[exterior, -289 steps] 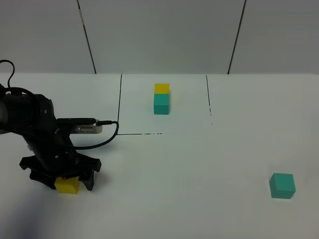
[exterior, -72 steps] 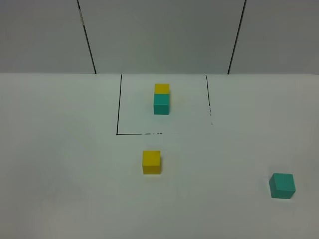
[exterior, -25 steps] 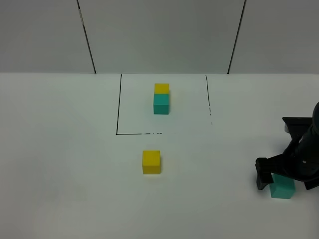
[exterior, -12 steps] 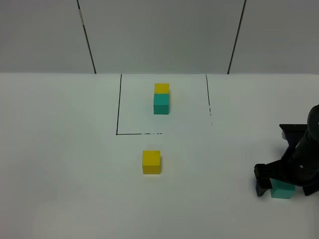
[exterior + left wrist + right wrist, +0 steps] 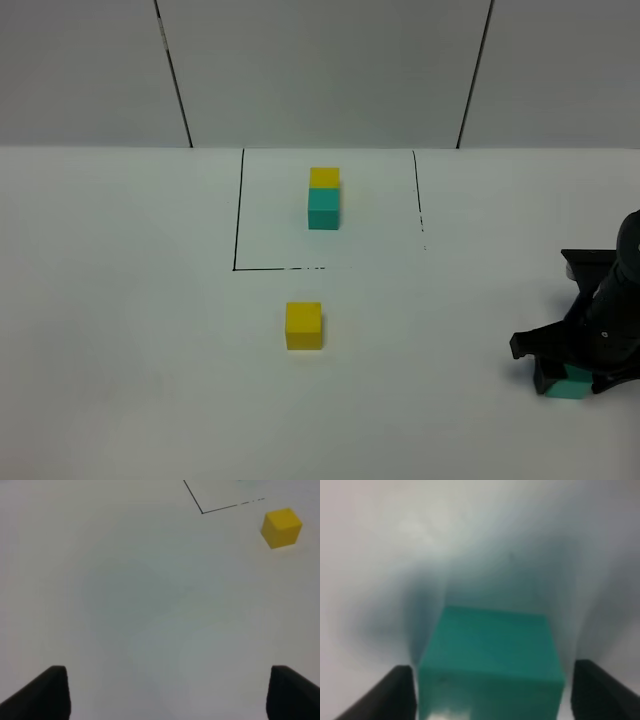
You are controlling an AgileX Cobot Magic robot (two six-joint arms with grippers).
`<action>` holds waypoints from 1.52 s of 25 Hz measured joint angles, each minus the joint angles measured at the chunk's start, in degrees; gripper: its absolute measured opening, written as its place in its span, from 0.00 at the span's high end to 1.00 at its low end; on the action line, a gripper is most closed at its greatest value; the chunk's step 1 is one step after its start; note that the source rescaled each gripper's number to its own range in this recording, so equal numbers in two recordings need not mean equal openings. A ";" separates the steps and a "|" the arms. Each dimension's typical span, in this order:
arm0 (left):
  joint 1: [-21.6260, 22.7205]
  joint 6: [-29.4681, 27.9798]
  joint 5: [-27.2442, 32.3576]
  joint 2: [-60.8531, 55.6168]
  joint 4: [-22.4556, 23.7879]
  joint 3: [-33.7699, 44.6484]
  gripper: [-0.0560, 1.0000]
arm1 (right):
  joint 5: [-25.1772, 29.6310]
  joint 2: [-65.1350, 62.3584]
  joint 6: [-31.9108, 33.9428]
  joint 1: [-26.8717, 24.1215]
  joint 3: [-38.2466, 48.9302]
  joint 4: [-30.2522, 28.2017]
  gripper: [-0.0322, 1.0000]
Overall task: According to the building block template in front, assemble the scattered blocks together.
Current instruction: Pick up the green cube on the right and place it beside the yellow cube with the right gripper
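Right gripper (image 5: 490, 695): jaws pinching the teal cube (image 5: 490, 647), one dark finger against each of two opposite sides; the wrist view is blurred at this close range.
Teal cube: on the table (image 5: 130, 320) at the near right of the high view. Only its front face and part of its top face show there, under the right arm (image 5: 612, 300).
Left gripper (image 5: 167, 695): jaws spread wide with only bare table between the two dark tips; it does not show in the high view.
Yellow cube (image 5: 304, 326): loose and flat on the table near the middle, just on the near side of the front line of the black outline (image 5: 238, 215). It touches neither gripper and lies well apart from the teal cube.
Template pair (image 5: 324, 198): a yellow cube and a teal cube touching, the yellow farther and the teal nearer. The pair stands inside the black outline, toward its far end.
Black outline: thin drawn lines on the left, front and right, with the front and right lines broken in places.
Table: white and matte.
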 joint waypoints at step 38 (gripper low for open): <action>0.00 0.00 0.00 0.00 0.00 0.00 0.28 | 19.03 10.70 -47.11 25.69 -36.14 -4.83 0.96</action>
